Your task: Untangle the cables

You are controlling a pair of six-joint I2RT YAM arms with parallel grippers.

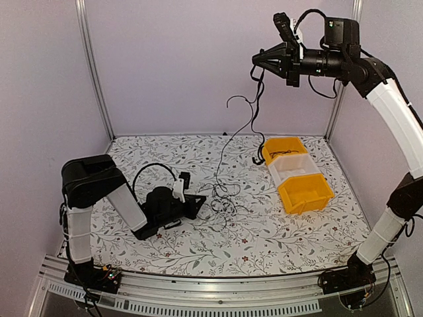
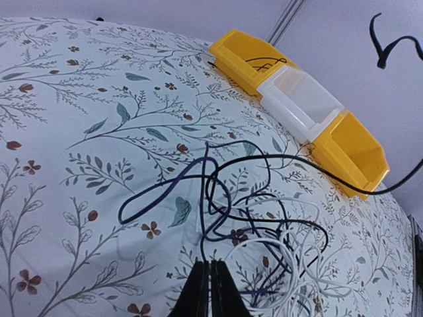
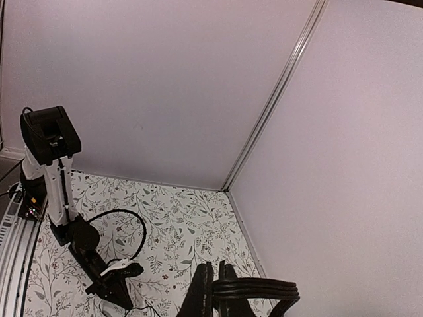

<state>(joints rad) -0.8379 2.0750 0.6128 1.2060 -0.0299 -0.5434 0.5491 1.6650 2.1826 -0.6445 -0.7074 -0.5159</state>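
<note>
The left arm lies low on the white, flower-printed table cover (image 1: 198,246) at the near left. Its left gripper (image 1: 200,199) points right along the cloth, fingers together, tips just short of the heap. The left wrist view shows the two black fingers (image 2: 203,294) pressed edge to edge, with no cord visibly caught between them.

Just right of those tips, near the middle of the table, sit the cables (image 1: 222,205): thin black, dark blue and white cords looped over one another in a loose knot (image 2: 264,254). One dark loop spreads out to the left of the knot.

Farther right, three open plastic bins stand in a slanted row, touching: a near yellow bin (image 1: 306,193), a white bin (image 1: 295,168) in the middle, and a far yellow bin (image 1: 283,146) with a thin dark cord lying inside it.

High above the far right, the right gripper (image 1: 256,61) is clamped on a black cord (image 1: 254,115) that hangs down to the knot. In the right wrist view, several black strands (image 3: 258,288) bunch beside the closed fingers (image 3: 203,294).
</note>
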